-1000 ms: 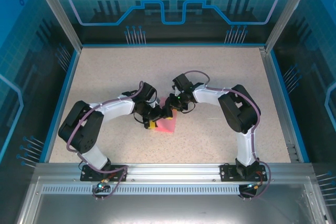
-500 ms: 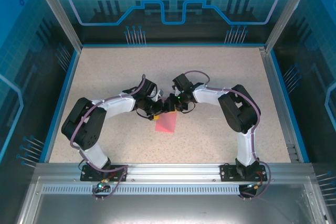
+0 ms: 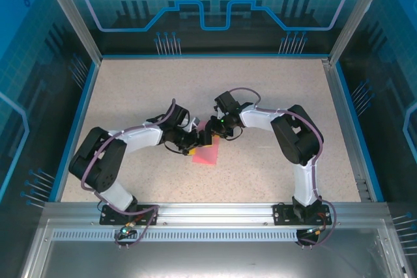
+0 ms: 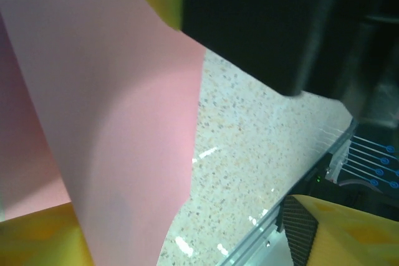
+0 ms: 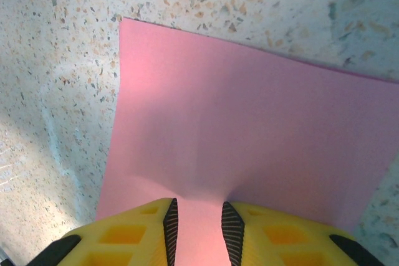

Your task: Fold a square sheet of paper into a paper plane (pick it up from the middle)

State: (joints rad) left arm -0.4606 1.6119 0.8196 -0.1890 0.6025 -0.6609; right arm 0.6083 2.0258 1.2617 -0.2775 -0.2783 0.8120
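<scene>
Middle of the tabletop (image 3: 280,96), and both arms were bent in toward the sheet (image 3: 207,155), their heads nearly together over its far edge. The right claw (image 5: 196,219) was partly open over that sheet: its yellow pads (image 5: 168,228) stood close together with pink paper running between them, and the paper lay unpinched there. From that wrist the sheet spread away from the pads, one corner sharp against the speckled surface, the rest smooth. The left claw (image 3: 195,141) was released, its two yellow fingers (image 4: 340,232) set wide apart, with speckled tabletop showing in the gap and nothing pinched. From its own camera the pink paper rose in a curve beside one finger, and a dark body (image 4: 262,23) with a yellow tip hung just above; I couldn't tell for certain what that was. From overhead, the sheet's near part lay on the tabletop just below the two claws, toward the arms' bases.
</scene>
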